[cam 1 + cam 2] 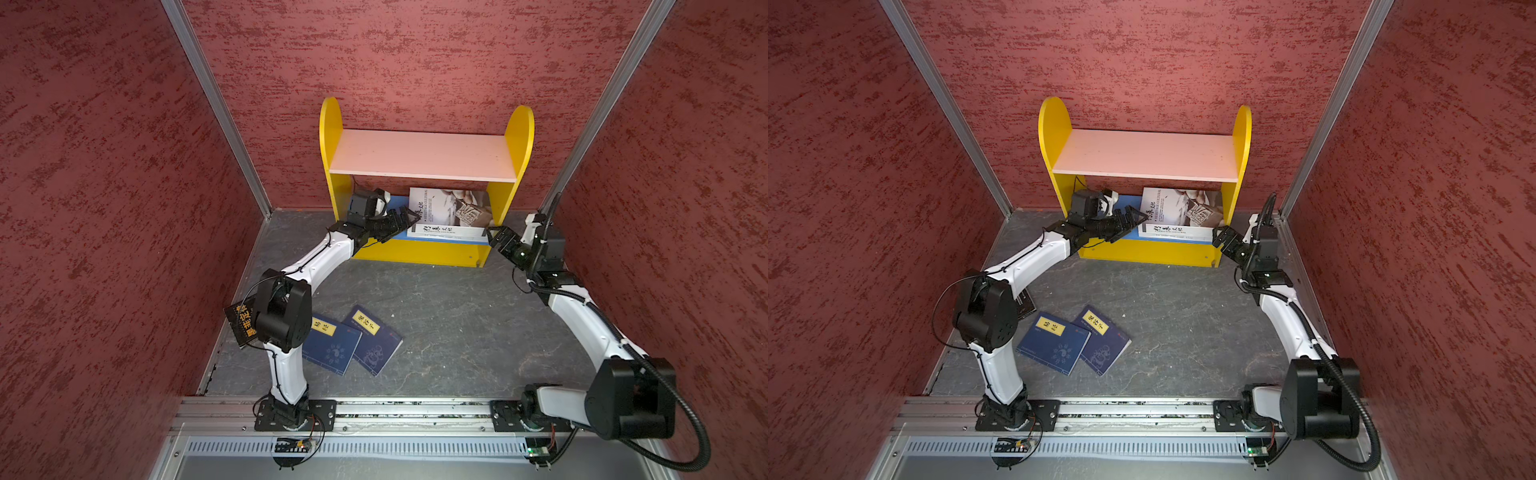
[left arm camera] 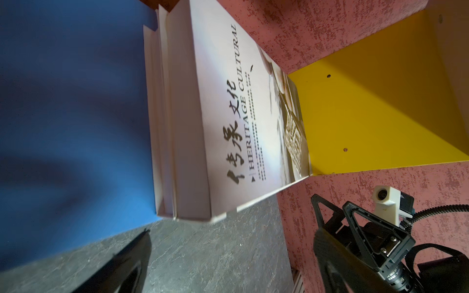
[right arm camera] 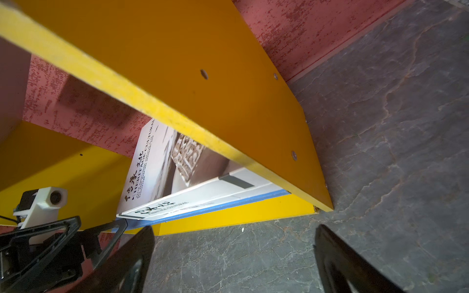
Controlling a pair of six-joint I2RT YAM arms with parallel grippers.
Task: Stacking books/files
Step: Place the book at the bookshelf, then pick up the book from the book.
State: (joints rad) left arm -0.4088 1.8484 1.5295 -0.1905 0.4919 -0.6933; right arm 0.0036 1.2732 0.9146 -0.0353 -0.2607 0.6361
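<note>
The white books (image 1: 451,214) lie stacked on the bottom shelf of the yellow bookcase (image 1: 419,253). A navy book (image 1: 330,347), a second navy book (image 1: 376,347) and a black book (image 1: 241,320) lie on the counter (image 1: 457,324). The left pincer (image 1: 404,222) and right pincer (image 1: 491,237) are spread wide, pinching nothing.

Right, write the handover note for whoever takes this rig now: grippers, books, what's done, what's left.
Left gripper: open, holding nothing, at the left edge of the two white-and-grey-covered books.
Right gripper: open, empty, off the right front corner of the yellow bookshelf.
Done: those two books lie stacked on the shelf's blue lower board.
Left: two thin navy books with yellow title labels lie side by side on the grey floor; the black book with gold characters lies partly hidden under the left arm's elbow. None of the three is stacked yet.
</note>
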